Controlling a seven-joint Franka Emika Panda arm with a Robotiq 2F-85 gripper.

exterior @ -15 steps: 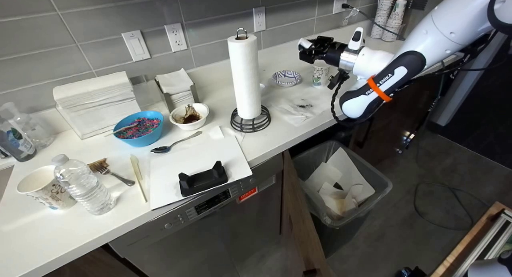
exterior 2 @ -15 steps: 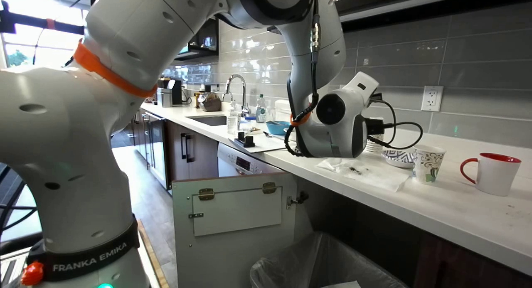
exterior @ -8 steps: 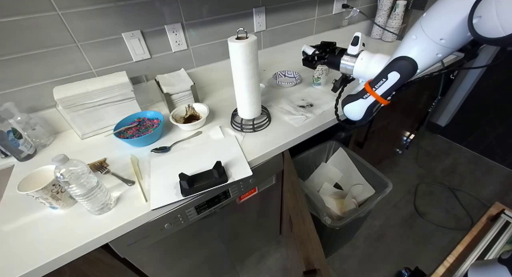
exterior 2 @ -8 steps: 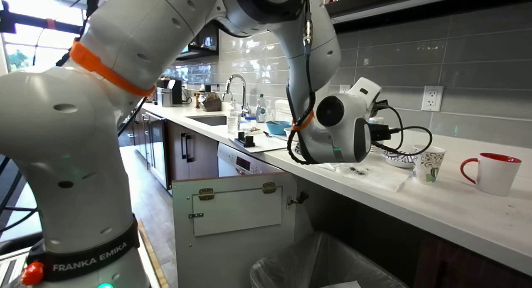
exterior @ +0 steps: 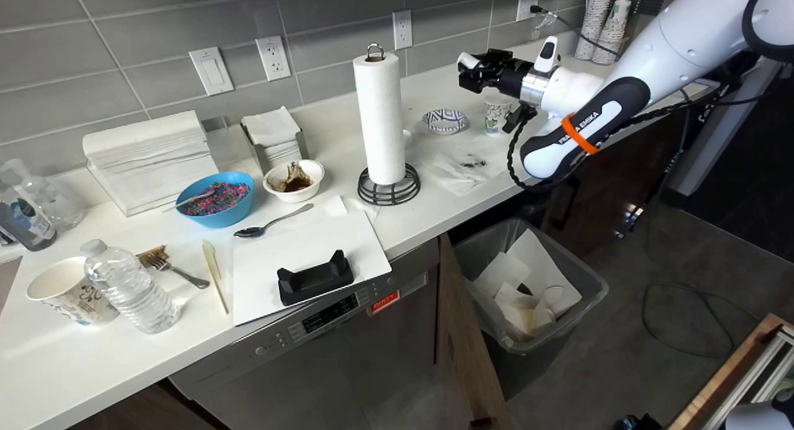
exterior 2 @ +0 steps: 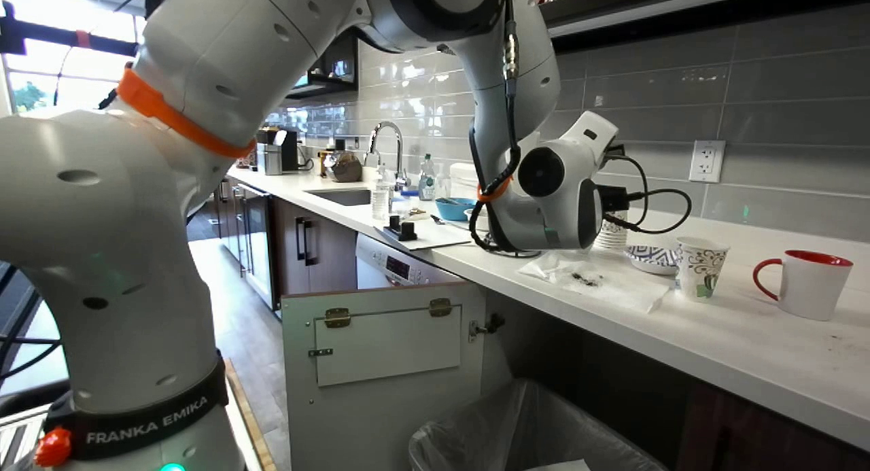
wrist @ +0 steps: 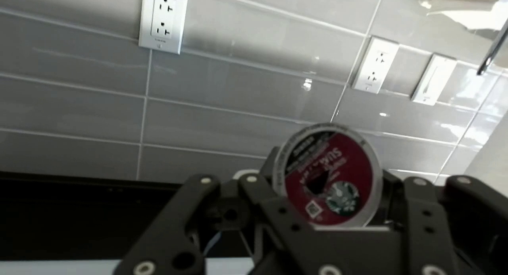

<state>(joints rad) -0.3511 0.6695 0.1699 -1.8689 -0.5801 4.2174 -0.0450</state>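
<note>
My gripper (exterior: 476, 71) is shut on a used coffee pod (wrist: 353, 160). The pod has a dark red foil lid with a torn hole and a pale rim, and the lid faces the wrist camera. In an exterior view the pod (exterior: 468, 61) shows as a small white piece at the fingertips, held well above the counter. Below and around it lie a patterned bowl (exterior: 445, 121), a paper cup (exterior: 496, 115) and a crumpled paper towel (exterior: 450, 172) with dark grounds. The arm's wrist hides the fingers in an exterior view (exterior 2: 564, 192).
A paper towel roll (exterior: 379, 120) stands upright on the counter. A lined bin (exterior: 592, 287) holding papers sits below, beside an open cabinet door (exterior 2: 380, 396). A white and red mug (exterior 2: 812, 284) stands near the cup. Bowls, spoon, bottle and black holder (exterior: 315, 280) lie farther along.
The hand dips slightly about half a second ago, then rises and shifts toward the paper towel roll. The pod stays in the grip; nothing else has moved.
</note>
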